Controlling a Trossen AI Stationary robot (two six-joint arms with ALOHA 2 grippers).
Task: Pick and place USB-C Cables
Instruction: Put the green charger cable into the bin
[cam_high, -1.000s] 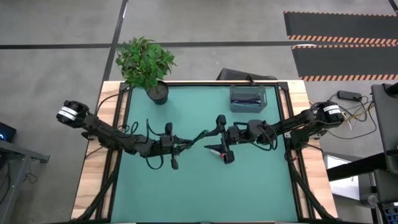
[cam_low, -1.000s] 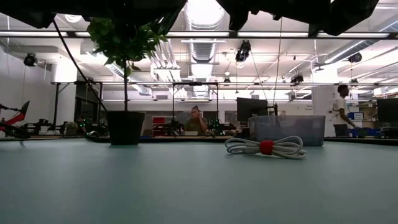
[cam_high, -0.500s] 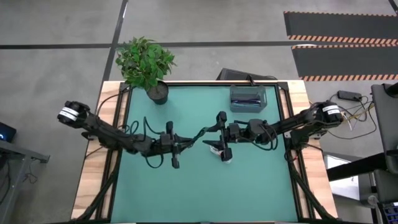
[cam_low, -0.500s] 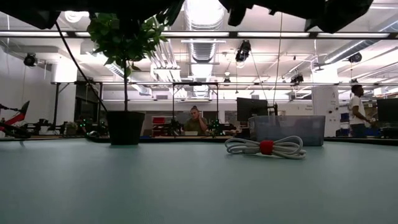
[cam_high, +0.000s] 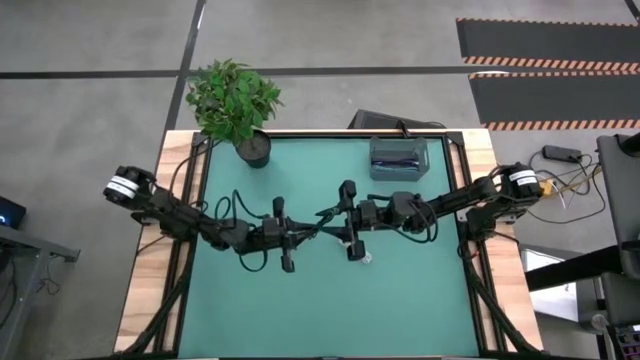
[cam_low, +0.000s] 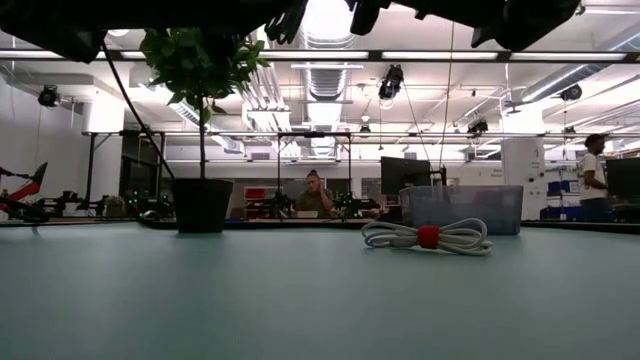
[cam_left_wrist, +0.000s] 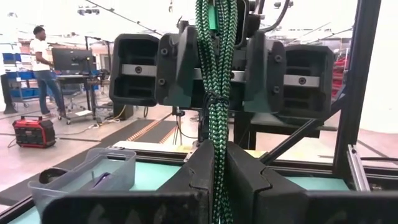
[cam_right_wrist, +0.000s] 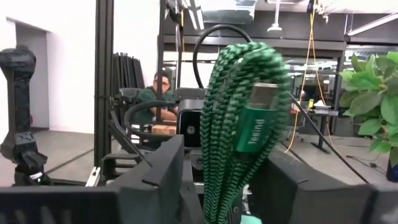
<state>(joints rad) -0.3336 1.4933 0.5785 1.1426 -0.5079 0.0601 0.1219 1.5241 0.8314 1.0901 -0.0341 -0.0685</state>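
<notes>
Dark green braided USB-C cable bundle (cam_left_wrist: 214, 93) sat pinched in the left gripper (cam_left_wrist: 214, 180), its free end between the right gripper's (cam_right_wrist: 233, 186) part-spread fingers. Premature release risked dropping it mid-handover.

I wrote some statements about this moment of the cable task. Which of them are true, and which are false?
1. The left tool grips the green cable. True.
2. The white cable with the red tie lies inside the clear bin. False: it lies on the table, in front of the bin.
3. The potted plant stands at a far corner, on the left arm's side. True.
4. The right tool waits at the table's edge. False: it meets the left tool over the middle.
</notes>
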